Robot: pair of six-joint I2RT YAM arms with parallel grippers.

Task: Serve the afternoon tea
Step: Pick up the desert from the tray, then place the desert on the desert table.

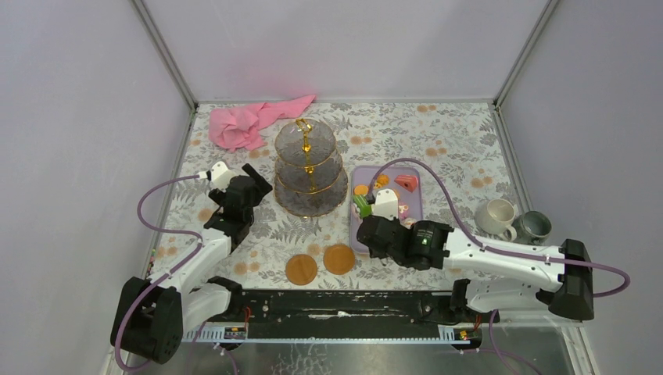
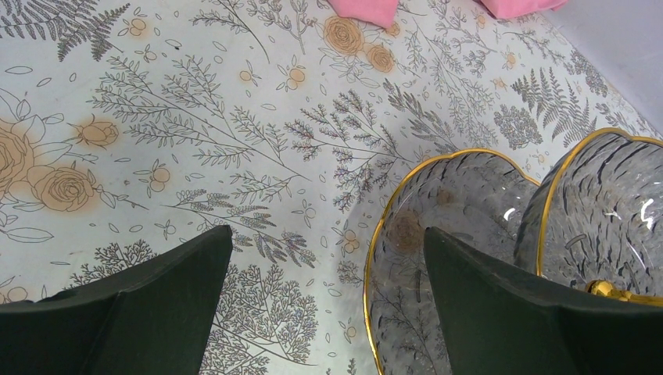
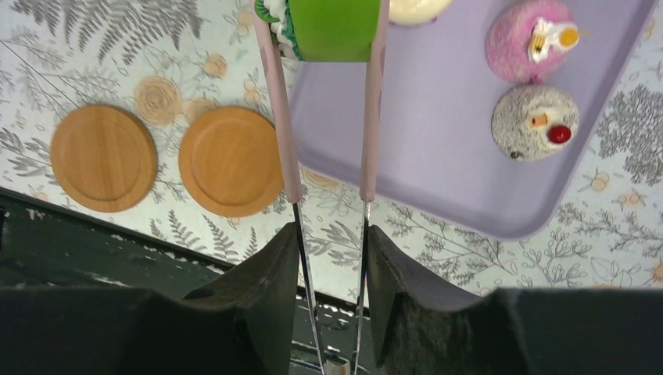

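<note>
Pairs white link shells with black joint housings on both left arm [image 1: 195, 262] and right arm [image 1: 500, 258]. Ends each in a bulky black base block [image 1: 148, 320]. Carries a lilac cable [image 1: 156, 195] from base to wrist. Wears a small white camera housing [image 1: 220, 176] at each wrist. Shows a green light [image 1: 423, 240] on the right wrist's black body. Tapers to thick, matt, dark wedge-shaped fingers [image 2: 156, 305] on left gripper [image 2: 326, 234] and right gripper [image 3: 334, 227].

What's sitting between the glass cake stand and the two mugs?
The lilac tray with little pastries sits between the glass stand and the cream mug and grey-green mug. It shows best in the top view.
</note>
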